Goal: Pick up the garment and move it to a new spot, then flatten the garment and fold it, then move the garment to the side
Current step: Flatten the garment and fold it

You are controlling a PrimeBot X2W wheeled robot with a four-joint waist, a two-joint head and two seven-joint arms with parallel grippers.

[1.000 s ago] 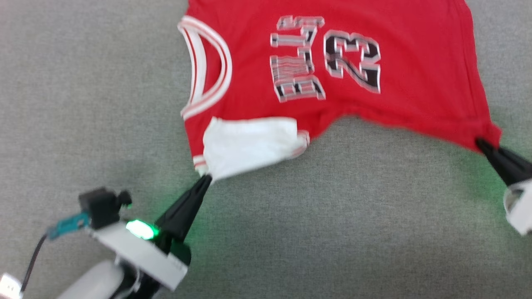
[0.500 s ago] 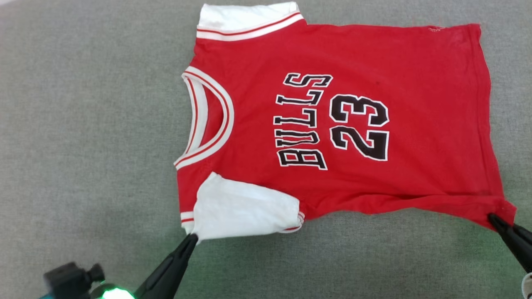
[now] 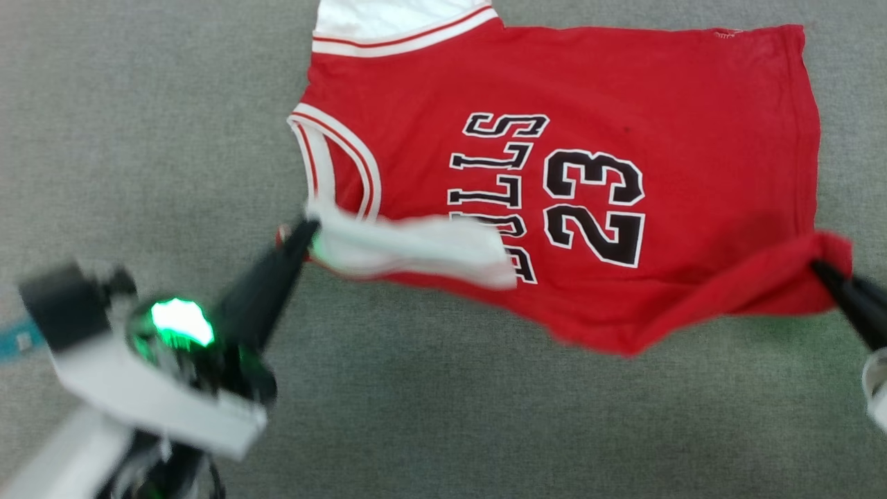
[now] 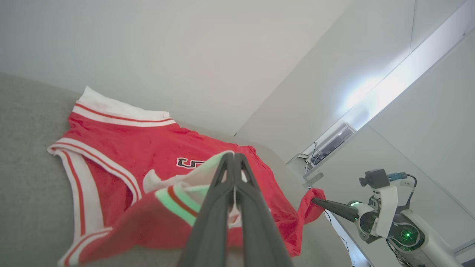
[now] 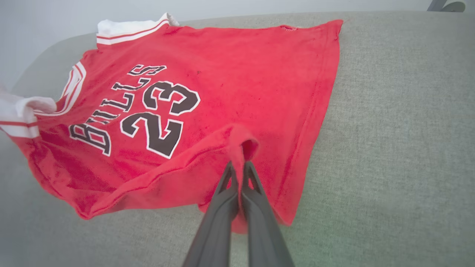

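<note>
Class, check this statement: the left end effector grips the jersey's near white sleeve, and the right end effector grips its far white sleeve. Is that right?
No. The right end effector grips a red hem corner of the garment, not the far white sleeve, as the right wrist view shows. The left end effector does grip the near white sleeve.

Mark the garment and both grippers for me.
garment (image 3: 721, 173), head view: plain red body beside the number.
left gripper (image 3: 308, 227), head view: fingertips, clamped on the garment's white part.
right gripper (image 3: 820, 266), head view: fingertips, clamped on its red corner.
</note>
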